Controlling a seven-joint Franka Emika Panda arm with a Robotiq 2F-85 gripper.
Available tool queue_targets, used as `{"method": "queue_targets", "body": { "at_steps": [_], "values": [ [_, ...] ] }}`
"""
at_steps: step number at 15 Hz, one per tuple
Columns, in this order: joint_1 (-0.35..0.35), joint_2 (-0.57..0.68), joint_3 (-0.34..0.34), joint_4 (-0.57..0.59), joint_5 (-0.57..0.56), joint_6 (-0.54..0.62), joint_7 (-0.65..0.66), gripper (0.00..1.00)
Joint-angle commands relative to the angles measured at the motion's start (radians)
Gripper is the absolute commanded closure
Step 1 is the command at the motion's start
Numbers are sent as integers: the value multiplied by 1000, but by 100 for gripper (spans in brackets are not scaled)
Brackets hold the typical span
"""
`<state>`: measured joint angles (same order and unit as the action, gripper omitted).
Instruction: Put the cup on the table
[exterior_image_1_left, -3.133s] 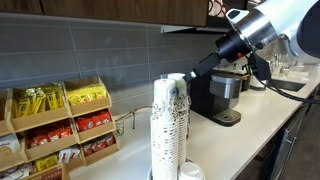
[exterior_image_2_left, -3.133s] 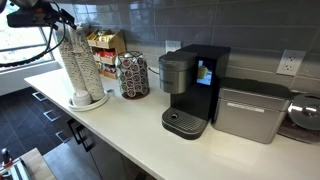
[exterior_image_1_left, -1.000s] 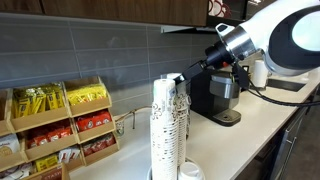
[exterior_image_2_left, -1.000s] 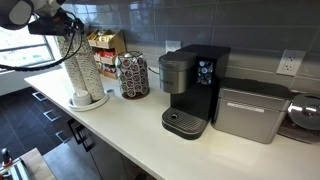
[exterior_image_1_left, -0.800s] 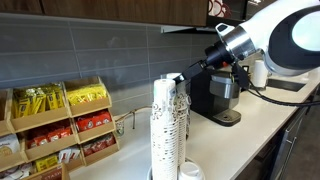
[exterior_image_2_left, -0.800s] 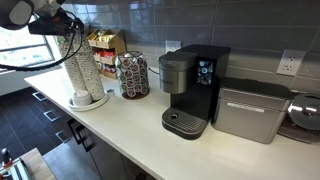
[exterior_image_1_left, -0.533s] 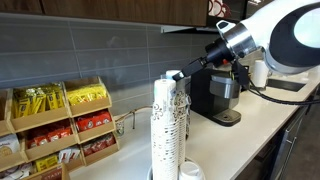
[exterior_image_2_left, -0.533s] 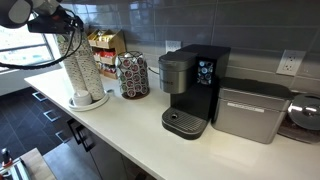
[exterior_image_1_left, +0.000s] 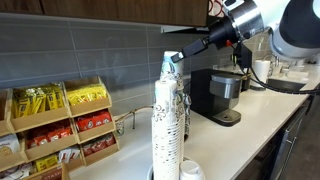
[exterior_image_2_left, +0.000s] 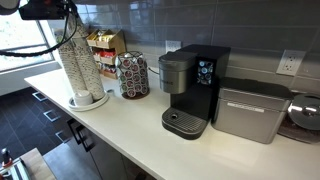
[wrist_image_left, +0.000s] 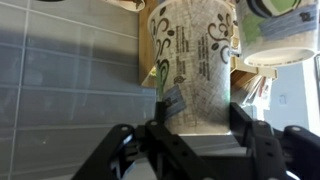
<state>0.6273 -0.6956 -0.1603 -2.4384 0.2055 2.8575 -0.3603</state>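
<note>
My gripper (wrist_image_left: 203, 108) clamped the cup (wrist_image_left: 195, 55) at frame centre, jaws narrowed onto its patterned wall, above the stacked cups (exterior_image_1_left: 168, 125).

Matt printed paper cup (wrist_image_left: 195, 65), glossy grey wall tiles (exterior_image_2_left: 250, 25) (faint sheen), smooth pale table (exterior_image_2_left: 130, 125), wooden rack (exterior_image_1_left: 40, 124)

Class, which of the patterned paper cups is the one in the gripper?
The cup raised at the very top, clamped in the gripper. All the other cups sit nested in the tall stacks below it, untouched.
</note>
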Motion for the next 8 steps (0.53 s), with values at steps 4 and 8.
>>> {"method": "queue_targets", "body": {
  "at_steps": [4,8],
  "values": [
    [-76,-25,56,89,-64,-59,7,62],
    [-154,-30,98,144,-108,-108,12,62]
  ]
}}
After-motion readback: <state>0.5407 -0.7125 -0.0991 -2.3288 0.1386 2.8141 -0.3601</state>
